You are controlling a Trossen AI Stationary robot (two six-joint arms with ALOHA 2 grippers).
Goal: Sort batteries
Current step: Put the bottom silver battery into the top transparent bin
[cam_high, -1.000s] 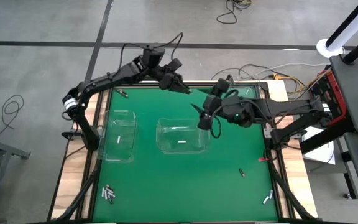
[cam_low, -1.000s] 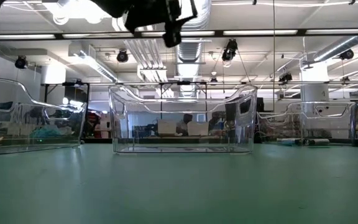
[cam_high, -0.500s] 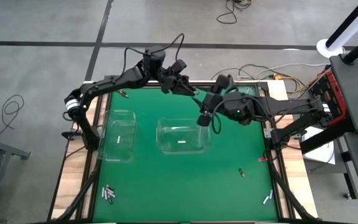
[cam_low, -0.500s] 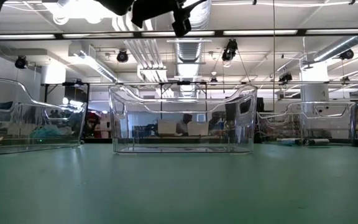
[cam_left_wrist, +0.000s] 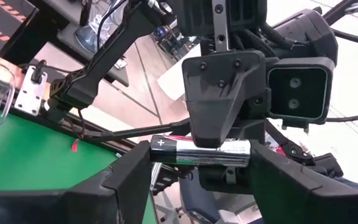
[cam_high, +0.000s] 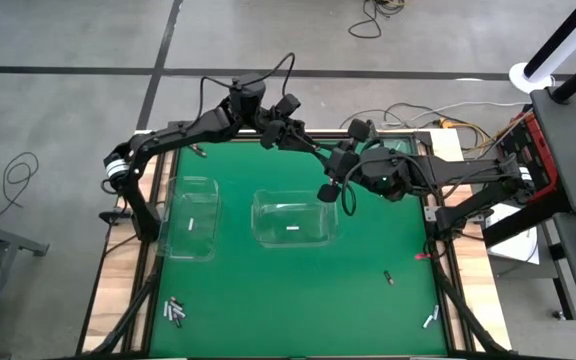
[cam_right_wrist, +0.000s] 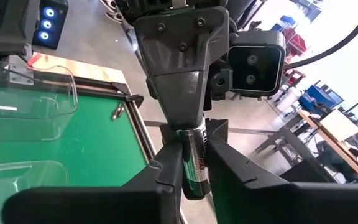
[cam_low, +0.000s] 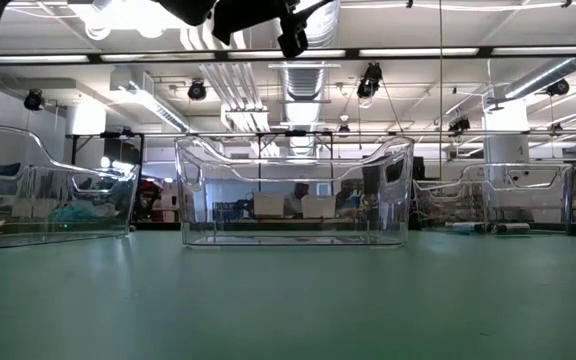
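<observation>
One battery [cam_left_wrist: 201, 151], a silvery and dark cylinder with a plus mark, hangs in the air above the far middle of the green table [cam_high: 368, 300]. My left gripper [cam_high: 306, 145] and my right gripper [cam_high: 328, 158] meet there nose to nose, both shut on it. Other batteries lie on the table at the near left [cam_high: 176, 312], the near right [cam_high: 429, 320], the right [cam_high: 389, 277] and the far left [cam_high: 196, 151]. One battery lies in each of two clear bins [cam_high: 186, 224] [cam_high: 293, 230]. My left gripper holds the battery lengthwise, its two ends [cam_left_wrist: 156, 149] between the two fingers [cam_left_wrist: 135, 171]. The fingers reach level toward the table's right. The battery is lifted clear. My right gripper pinches the battery's round sides [cam_right_wrist: 196, 163] between its two fingers [cam_right_wrist: 169, 171], about mid-length and across the battery. The fingers come from the table's right side, facing the left gripper.
Two clear bins stand on the table, one at the left [cam_high: 190, 200] and one in the middle [cam_high: 293, 205], just nearer than the grippers. A third clear bin [cam_low: 528, 195] shows at the right in the low view. A small red object [cam_high: 423, 256] lies by the right edge.
My left gripper has carried the battery toward the table's right edge, up to my right gripper. My right gripper has turned and risen to meet it and has taken hold of the battery.
</observation>
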